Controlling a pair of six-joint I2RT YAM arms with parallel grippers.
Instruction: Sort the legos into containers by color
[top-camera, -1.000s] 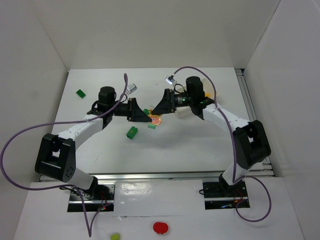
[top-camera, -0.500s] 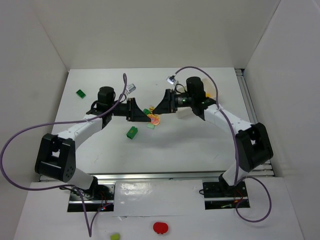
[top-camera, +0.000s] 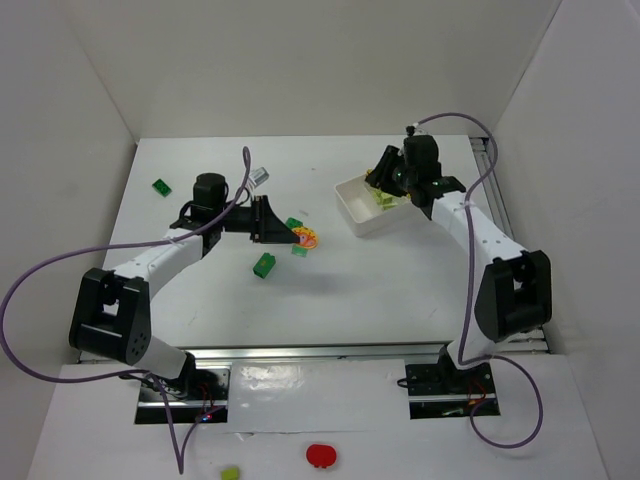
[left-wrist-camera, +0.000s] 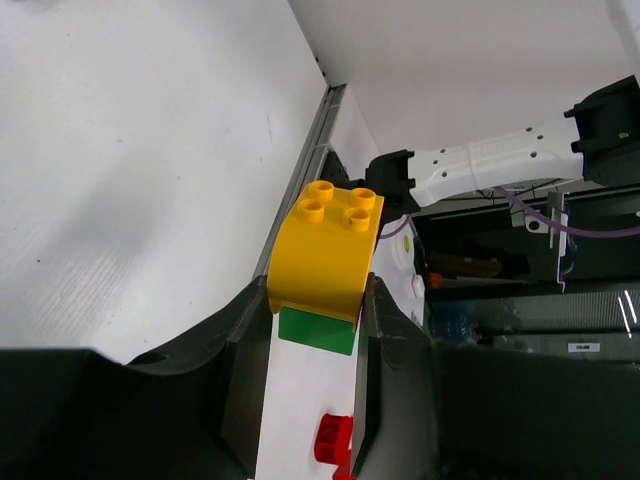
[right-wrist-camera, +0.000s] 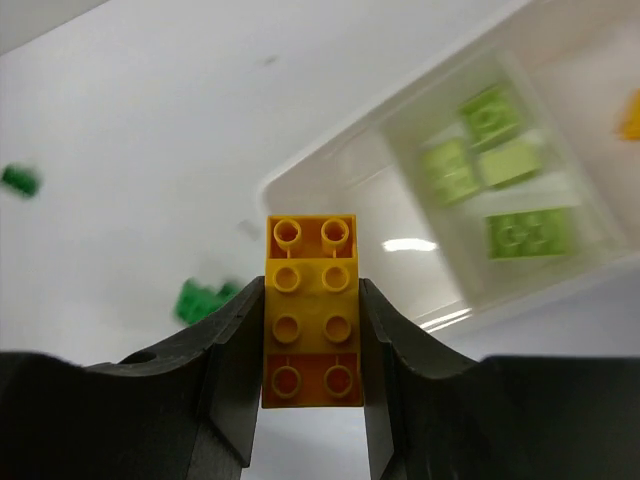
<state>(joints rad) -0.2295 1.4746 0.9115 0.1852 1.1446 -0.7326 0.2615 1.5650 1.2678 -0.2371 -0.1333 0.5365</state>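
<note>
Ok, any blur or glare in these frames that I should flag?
Right wrist view: the held yellow-orange brick is sharp, but the white tray and its lime bricks are smeared, with a glare spot on the tray floor. Left wrist view: the yellow brick is crisp. Top view: evenly lit, only soft shadows on the table.

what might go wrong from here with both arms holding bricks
1. The right gripper holds its orange-yellow brick close to the tray compartment of lime bricks; released there, colors would mix.
2. The left gripper pinches only the lower end of its yellow brick, so it may pivot or slip in transit.
</note>
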